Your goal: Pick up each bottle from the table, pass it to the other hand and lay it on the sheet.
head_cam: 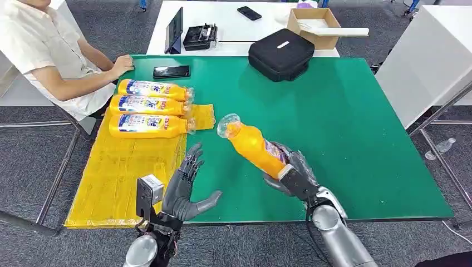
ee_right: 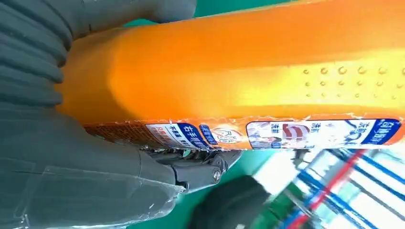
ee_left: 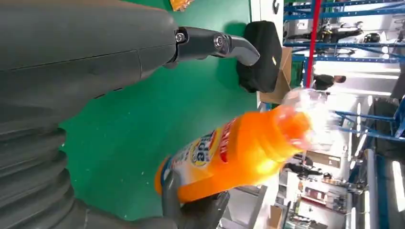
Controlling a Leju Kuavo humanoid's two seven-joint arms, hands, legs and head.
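a green-topped bench (head_cam: 345, 128) stands on grey carpet, with a white table (head_cam: 222, 22) butted against its far edge and another white surface off to the right. the left wrist view looks out past the bench to blue racking and a bright room beyond.

the right hand (head_cam: 289, 169) grasps an orange bottle (head_cam: 253, 146) by its lower body, holding it above the green surface. the bottle's long axis is tilted, base toward the robot and clear neck pointing up, away and toward the left. in the right wrist view the bottle (ee_right: 248, 81) runs across the frame with its printed label along one side.

the left hand (head_cam: 186, 186) hovers just beside it, released, with fingers spread and the thumb out toward the bottle, holding nothing. the two hands are near but apart.

a yellow sheet (head_cam: 128, 172) covers the left end of the bench. three orange bottles (head_cam: 149, 107) lie on its far part, side by side and parallel, necks pointing right.

a person in a white shirt (head_cam: 44, 50) sits at the left far corner, one hand resting on the bench edge beside a black phone (head_cam: 171, 71). a black zipped case (head_cam: 281, 54) sits on the far edge of the green surface; a cardboard box (head_cam: 314, 26), a second phone (head_cam: 249, 13) and a black device (head_cam: 200, 36) are on the white table.
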